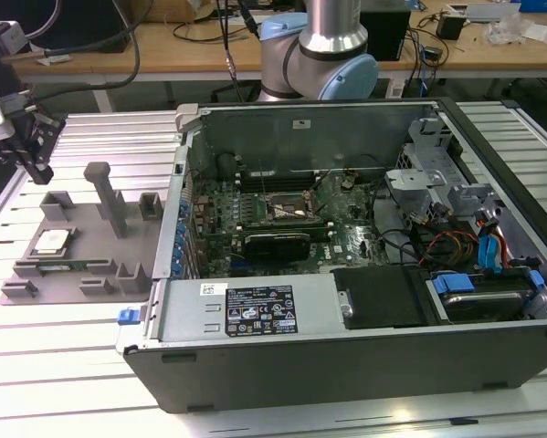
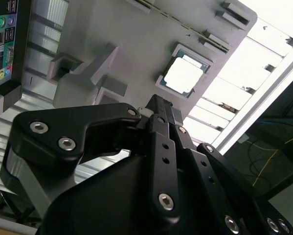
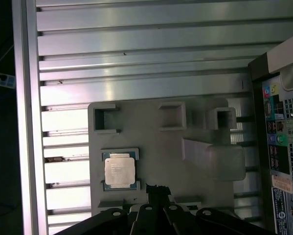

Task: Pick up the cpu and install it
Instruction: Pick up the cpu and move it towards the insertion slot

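**Cpu** (image 1: 51, 242): one piece. Small, flat, square chip with a silvery-grey metal top plate and a pale rim. In the first wrist view the cpu (image 3: 120, 171) shows a thin, darker greenish border around the plate, and the plate catches the light.

- **Pose:** lying flat, plate upward, edges square to its seat.
- **State:** uncovered and not gripped.
- **Location:** seated in a framed square recess of a grey holder tray (image 1: 90, 233) on the ribbed metal tabletop (image 1: 72, 365). The recess is on the tray's side away from the open computer case (image 1: 346, 365). The cpu lies to the exterior view's left of the case, outside it.
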Tool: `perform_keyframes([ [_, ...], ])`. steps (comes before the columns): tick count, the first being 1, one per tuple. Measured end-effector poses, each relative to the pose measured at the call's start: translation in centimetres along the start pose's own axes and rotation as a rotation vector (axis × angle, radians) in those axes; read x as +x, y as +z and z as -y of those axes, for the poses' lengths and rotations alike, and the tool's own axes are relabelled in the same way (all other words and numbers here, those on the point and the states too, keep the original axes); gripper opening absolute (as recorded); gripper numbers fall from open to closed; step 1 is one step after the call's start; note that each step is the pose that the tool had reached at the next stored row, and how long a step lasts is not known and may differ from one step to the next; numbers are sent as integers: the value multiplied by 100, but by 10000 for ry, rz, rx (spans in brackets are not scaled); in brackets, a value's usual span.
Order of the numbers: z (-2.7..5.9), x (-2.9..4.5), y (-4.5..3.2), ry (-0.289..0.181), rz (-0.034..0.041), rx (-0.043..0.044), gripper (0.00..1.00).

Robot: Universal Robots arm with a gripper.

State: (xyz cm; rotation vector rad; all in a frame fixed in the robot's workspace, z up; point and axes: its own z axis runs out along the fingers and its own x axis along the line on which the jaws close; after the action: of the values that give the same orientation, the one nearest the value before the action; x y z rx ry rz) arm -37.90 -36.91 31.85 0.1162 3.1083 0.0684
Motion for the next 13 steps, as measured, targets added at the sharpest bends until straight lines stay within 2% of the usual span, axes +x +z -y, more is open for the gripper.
perform_keyframes([
  [10, 1, 4, 8, -1, 3, -2, 11],
  [13, 4, 43, 27, -1, 17, -2, 11],
])
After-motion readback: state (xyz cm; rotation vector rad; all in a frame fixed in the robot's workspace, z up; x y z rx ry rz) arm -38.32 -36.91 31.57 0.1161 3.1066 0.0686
